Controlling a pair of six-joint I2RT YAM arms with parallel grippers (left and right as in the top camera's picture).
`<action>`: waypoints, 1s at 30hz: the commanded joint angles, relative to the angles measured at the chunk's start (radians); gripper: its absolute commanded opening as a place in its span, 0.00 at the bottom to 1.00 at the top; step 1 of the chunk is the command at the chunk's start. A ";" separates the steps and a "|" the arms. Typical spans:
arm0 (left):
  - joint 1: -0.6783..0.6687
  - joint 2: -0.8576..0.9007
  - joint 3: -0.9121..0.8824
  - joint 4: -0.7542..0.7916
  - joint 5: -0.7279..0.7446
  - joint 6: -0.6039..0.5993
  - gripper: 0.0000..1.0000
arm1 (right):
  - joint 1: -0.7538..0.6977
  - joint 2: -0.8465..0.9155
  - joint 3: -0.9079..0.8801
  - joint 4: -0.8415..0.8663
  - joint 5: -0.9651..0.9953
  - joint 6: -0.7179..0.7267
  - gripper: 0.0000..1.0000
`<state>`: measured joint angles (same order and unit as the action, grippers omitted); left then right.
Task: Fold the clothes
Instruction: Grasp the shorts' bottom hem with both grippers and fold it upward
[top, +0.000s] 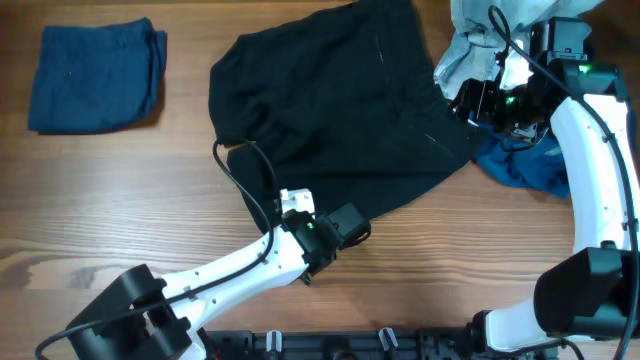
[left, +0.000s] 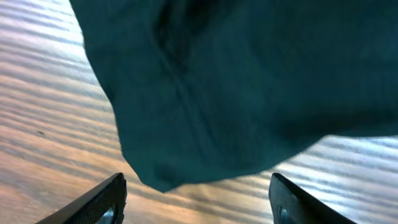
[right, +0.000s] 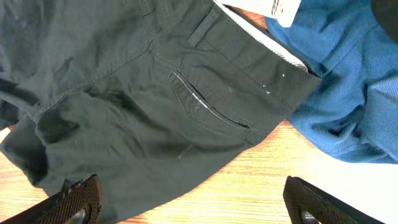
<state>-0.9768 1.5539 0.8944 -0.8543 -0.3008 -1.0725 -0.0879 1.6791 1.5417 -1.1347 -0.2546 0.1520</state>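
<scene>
A pair of black trousers (top: 330, 100) lies spread and crumpled across the middle of the table. My left gripper (top: 352, 226) is open and empty at their near hem; in the left wrist view a corner of the dark cloth (left: 236, 87) lies just ahead of my open fingers (left: 196, 208). My right gripper (top: 478, 100) is open and empty above the trousers' waistband at the right. The right wrist view shows the back pocket and waistband (right: 205, 106) ahead of the open fingers (right: 193, 208), with bare wood between them.
A folded dark blue garment (top: 95, 75) lies at the far left. A crumpled blue garment (top: 525, 165) (right: 348, 93) lies right of the trousers, and a pale grey garment (top: 490, 30) is heaped at the far right under my right arm.
</scene>
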 joint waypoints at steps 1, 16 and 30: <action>0.007 0.000 -0.010 0.016 -0.113 0.101 0.80 | 0.001 0.005 -0.005 -0.004 -0.017 -0.019 0.94; 0.045 0.000 -0.102 0.051 0.070 0.314 0.93 | 0.001 0.005 -0.005 -0.006 -0.054 -0.018 0.94; 0.060 0.005 -0.105 0.141 0.116 0.310 0.58 | 0.001 0.005 -0.005 -0.007 -0.054 -0.018 0.93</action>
<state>-0.9226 1.5539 0.7956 -0.7227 -0.1768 -0.7670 -0.0879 1.6791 1.5414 -1.1400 -0.2882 0.1520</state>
